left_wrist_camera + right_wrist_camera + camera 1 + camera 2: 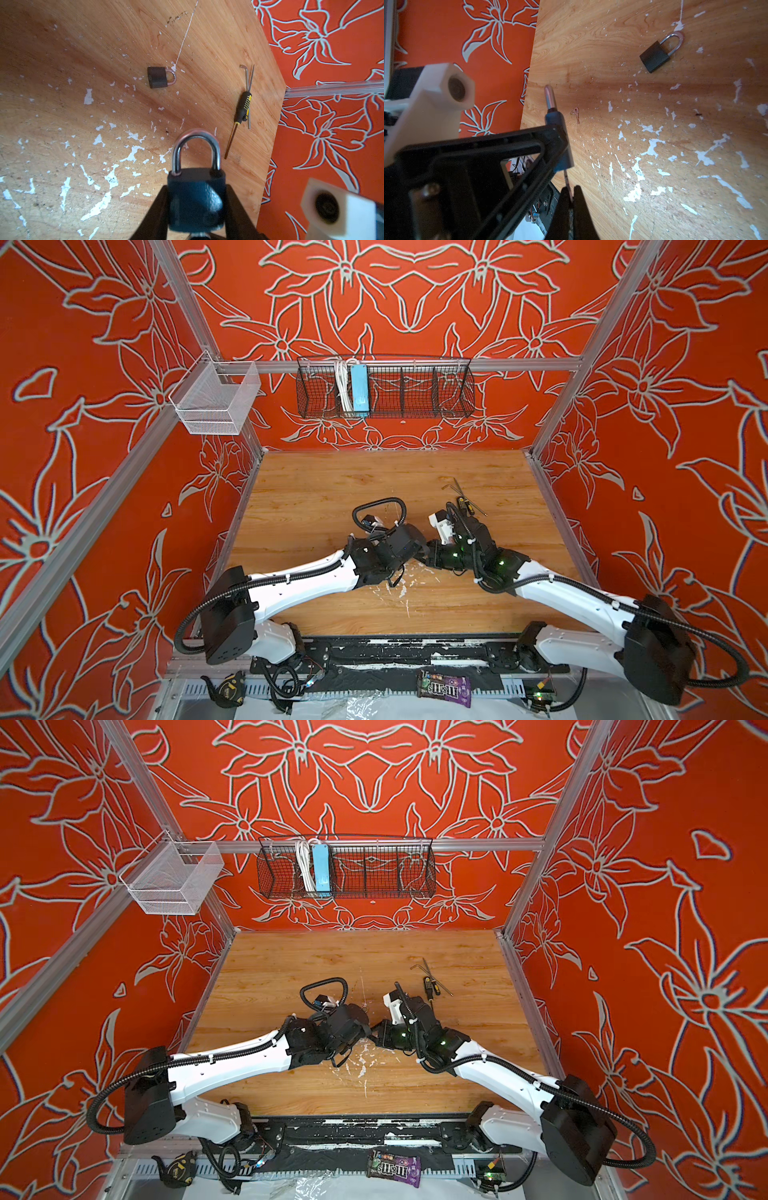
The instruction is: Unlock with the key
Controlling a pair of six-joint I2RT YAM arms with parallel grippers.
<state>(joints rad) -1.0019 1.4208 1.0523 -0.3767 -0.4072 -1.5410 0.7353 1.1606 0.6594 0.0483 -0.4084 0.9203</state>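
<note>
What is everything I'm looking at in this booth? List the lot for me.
Held padlock: one, dark with a silver loop, in the left jaws.
Loose padlock: one, dark with a silver loop, lying on the table.
Pinched key: one, metal, in the right jaws, tip at the held padlock's underside.
Spare key: one, metal, flat on the table.
Screwdrivers: two, black and yellow, table's far right.
Hex key: one, silver, alongside the screwdrivers.
Wire basket: one, black, back wall.
Power strip: one, blue, inside the wire basket.
Mesh basket: one, white, left rail.
Candy bag: one, purple, front edge.
Tape measure: one, black and yellow, front left.
Left arm and right arm: two, white and black.
</note>
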